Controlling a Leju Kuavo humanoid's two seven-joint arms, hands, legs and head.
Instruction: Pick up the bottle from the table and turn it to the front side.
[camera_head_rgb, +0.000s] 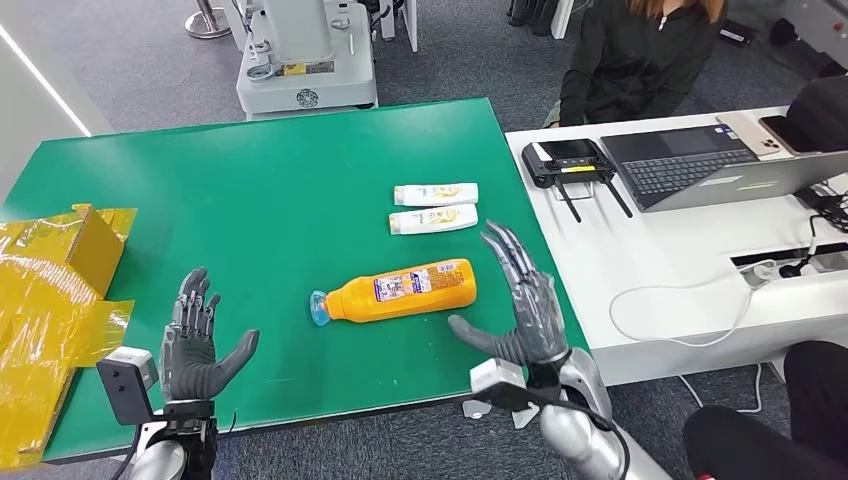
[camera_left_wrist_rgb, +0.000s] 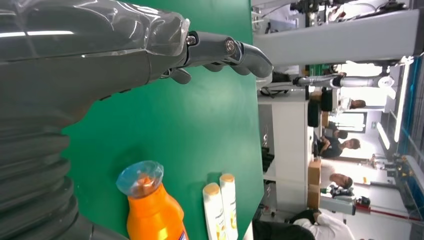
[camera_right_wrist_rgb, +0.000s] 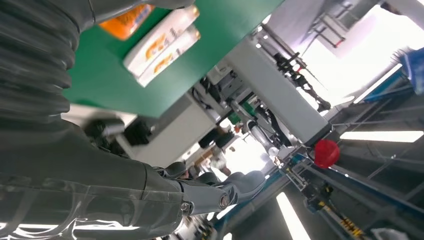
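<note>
the orange bottle (camera_head_rgb: 402, 290) is lying on its side on the green table (camera_head_rgb: 250, 190), between both hands. the right hand (camera_head_rgb: 520, 305) and left hand (camera_head_rgb: 195, 340) are waiting with fingers spread, holding nothing. next, the right hand needs to be reaching in and grabbing the bottle.

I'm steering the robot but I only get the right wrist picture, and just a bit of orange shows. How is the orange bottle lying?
Observer: The orange bottle lies on its side on the green table, its blue cap pointing to the robot's left.
Operator: Is my hand holding it?
Observer: No. The right hand is open beside the bottle's flat end, holding nothing.
Operator: And the other hand?
Observer: The left hand is open too, over the table on the cap side, well apart from the bottle.
</note>
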